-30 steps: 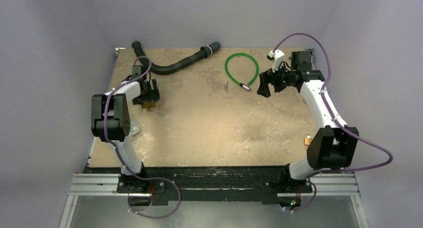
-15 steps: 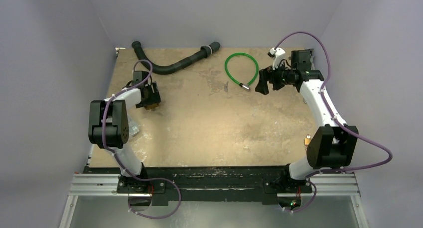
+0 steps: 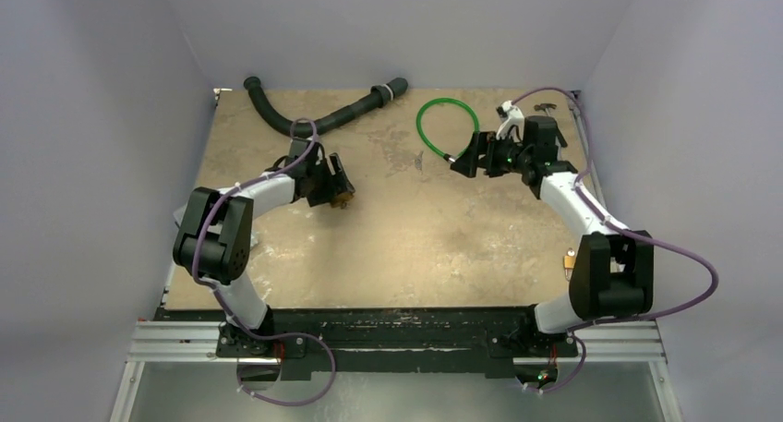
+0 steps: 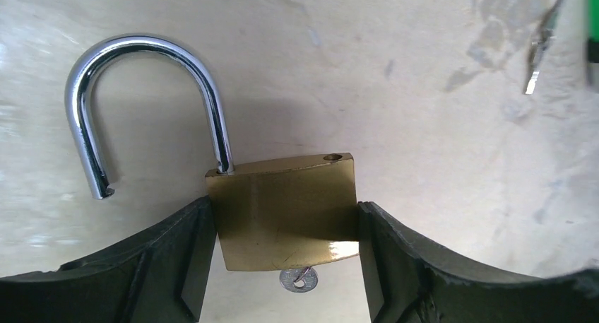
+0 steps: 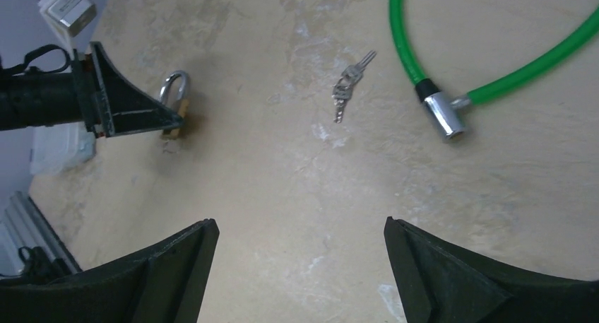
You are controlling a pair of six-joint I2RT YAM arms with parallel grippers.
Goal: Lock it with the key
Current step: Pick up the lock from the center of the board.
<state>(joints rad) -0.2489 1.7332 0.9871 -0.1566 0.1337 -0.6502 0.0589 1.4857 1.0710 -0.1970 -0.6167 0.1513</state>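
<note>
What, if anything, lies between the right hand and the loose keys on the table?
Nothing visible. Only table surface separates the open right hand from the loose keys; the green cable loop lies off to one side.

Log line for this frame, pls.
left end effector: shut on padlock | shackle: open | right end effector: open, empty | keys: loose on table near green cable
</note>
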